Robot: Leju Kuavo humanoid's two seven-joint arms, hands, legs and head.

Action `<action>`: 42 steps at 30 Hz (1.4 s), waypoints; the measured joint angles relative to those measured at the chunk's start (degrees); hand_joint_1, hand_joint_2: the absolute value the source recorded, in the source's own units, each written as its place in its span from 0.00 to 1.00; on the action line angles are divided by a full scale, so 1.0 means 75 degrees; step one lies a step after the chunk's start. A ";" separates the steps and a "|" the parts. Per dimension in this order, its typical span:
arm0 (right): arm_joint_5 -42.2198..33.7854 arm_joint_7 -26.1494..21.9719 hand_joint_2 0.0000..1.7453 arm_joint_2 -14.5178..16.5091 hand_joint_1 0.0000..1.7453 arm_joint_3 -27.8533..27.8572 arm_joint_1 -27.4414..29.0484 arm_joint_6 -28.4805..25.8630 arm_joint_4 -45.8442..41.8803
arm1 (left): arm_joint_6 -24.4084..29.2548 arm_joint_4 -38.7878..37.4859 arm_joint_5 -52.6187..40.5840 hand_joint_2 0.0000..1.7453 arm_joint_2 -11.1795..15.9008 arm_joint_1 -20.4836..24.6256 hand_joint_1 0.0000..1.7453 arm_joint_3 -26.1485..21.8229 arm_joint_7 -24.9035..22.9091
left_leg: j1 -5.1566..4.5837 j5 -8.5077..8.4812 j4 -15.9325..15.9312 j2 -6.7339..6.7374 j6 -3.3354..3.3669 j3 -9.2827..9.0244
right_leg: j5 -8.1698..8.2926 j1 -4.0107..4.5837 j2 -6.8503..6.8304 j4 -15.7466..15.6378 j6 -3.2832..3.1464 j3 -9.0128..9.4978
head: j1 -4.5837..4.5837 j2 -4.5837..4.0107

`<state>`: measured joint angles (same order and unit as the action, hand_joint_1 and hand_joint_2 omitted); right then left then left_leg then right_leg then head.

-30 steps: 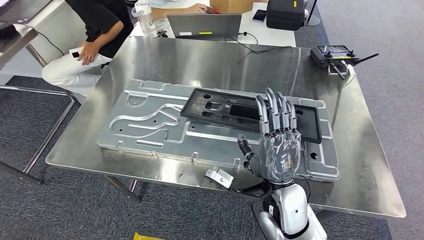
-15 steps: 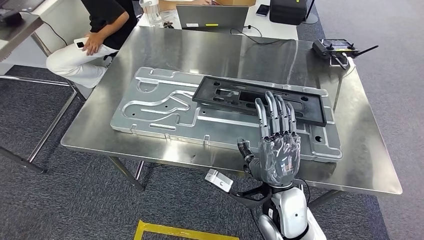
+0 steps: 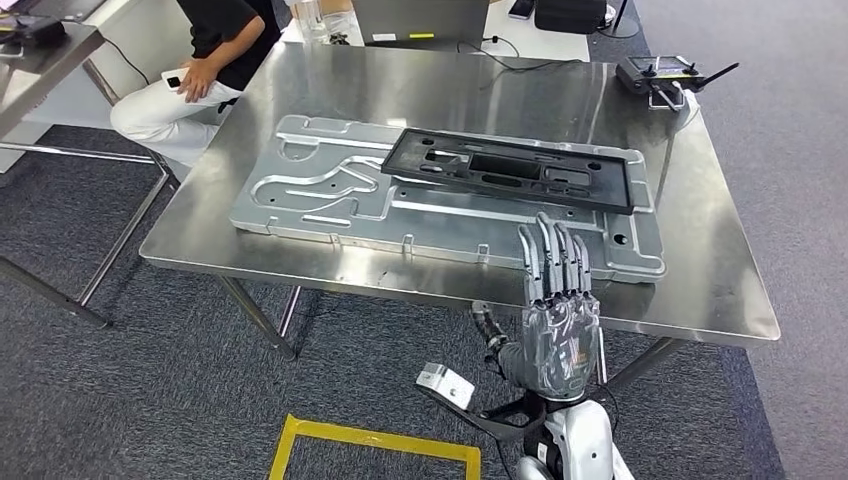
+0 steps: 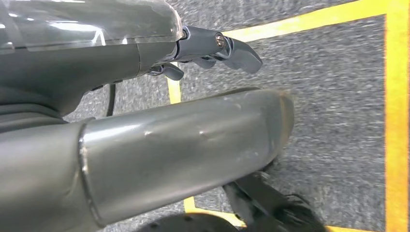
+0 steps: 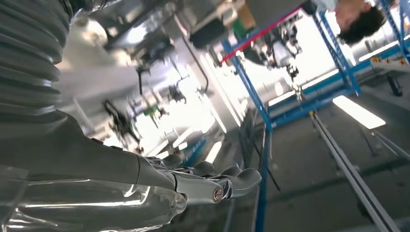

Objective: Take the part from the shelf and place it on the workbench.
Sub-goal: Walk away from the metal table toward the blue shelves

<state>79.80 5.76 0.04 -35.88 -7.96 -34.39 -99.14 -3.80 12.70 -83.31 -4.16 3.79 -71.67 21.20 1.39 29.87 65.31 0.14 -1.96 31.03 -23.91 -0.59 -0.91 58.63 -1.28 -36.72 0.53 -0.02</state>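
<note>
The black rectangular part (image 3: 515, 170) lies flat on a grey machined metal plate (image 3: 330, 195) on the steel workbench (image 3: 430, 100). My right hand (image 3: 555, 315) is raised in front of the bench's near edge, fingers straight and together, pointing up, with nothing in it. It stands apart from the part, nearer to me. In the right wrist view the same hand (image 5: 193, 183) reaches out empty. In the left wrist view my left hand (image 4: 159, 135) hangs over grey carpet, its fingers loosely extended and holding nothing.
A person (image 3: 200, 60) sits at the bench's far left corner. A remote controller (image 3: 665, 72) lies at the far right corner, a laptop (image 3: 420, 20) behind the bench. Yellow floor tape (image 3: 370, 440) marks the carpet near me. Another table (image 3: 40, 60) stands at the left.
The whole view has pulled back from the bench, so the camera has moved. My right hand, earlier over the plate by the part, now sits before the bench's near edge.
</note>
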 joint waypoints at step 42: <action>-0.6133 -0.4838 0.00 0.1931 0.00 0.9449 0.1933 0.1788 0.7753 | 0.0270 0.0000 0.0141 0.00 -0.0203 -0.0188 0.00 -0.0678 0.0139 | -0.0119 -0.0145 -0.1262 -0.0041 0.0617 -0.0343 | -0.1490 -0.0012 0.0079 0.2025 0.0397 -0.0406 | -0.0012 -0.0001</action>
<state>33.81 -30.53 14.52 34.99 6.54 -20.98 -40.99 -1.77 12.70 -82.25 -5.68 2.38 -76.76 22.24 0.49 28.78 55.84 -0.17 2.67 28.46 -35.08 -0.69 -0.32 73.81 1.70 -39.76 0.44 -0.02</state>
